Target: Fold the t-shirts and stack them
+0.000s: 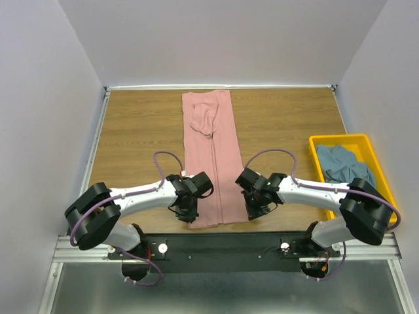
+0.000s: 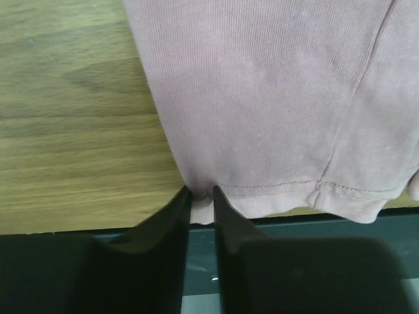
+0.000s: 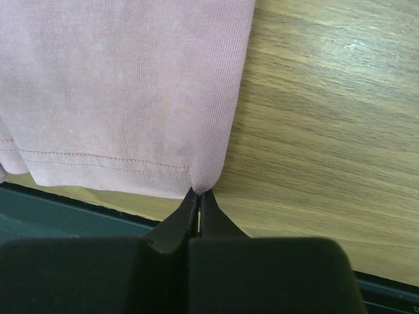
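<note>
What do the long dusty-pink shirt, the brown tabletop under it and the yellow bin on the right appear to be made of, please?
The dusty-pink shirt looks like soft knit cloth, matte: fine ribs and a stitched hem show in the wrist views. The brown tabletop looks like wood or wood-look laminate: streaked grain with a slight sheen; which one I cannot tell. The yellow bin seems moulded plastic: smooth, uniform, thin rim.

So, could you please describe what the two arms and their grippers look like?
Both arms have white tube links with chunky black joint housings. A purple cable loops along the left arm and the right arm. The left gripper and right gripper are matte black, with jaws tapering to thin wedge tips.
</note>
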You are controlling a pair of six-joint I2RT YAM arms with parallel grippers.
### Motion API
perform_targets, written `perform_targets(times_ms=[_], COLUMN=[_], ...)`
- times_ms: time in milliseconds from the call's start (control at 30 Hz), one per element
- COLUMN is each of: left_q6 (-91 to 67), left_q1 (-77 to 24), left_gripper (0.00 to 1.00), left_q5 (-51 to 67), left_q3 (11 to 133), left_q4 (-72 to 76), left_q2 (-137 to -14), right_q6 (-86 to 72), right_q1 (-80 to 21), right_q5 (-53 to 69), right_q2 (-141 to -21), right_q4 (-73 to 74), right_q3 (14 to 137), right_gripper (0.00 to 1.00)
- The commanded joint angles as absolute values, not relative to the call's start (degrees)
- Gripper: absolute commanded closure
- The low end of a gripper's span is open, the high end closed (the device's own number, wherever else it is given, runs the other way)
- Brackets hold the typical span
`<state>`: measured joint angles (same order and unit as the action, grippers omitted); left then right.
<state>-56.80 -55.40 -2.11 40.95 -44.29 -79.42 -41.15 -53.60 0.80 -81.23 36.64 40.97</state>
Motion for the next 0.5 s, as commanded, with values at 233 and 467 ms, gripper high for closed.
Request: perform_targets(times_ms=[233,467], left_q6=[-60.9,-60.57], left_q1=[-61.42,-60.23], left_gripper=[1.0,1.0], left_q5=[1.67,2.11], left_q3=[40.25,40.78], left_q4=[-47.19,-46.42], left_q2=[-76.56,-69.01], right_q6=[-39.11,-38.5], right_q1=[-53.53,-53.18], right_q5=[9.2,5.83], right_q2=[-77.18,-72.59], right_q4=[37.35,41.92], right_q3=[35.95,38.04], right_gripper=[0.99,0.99])
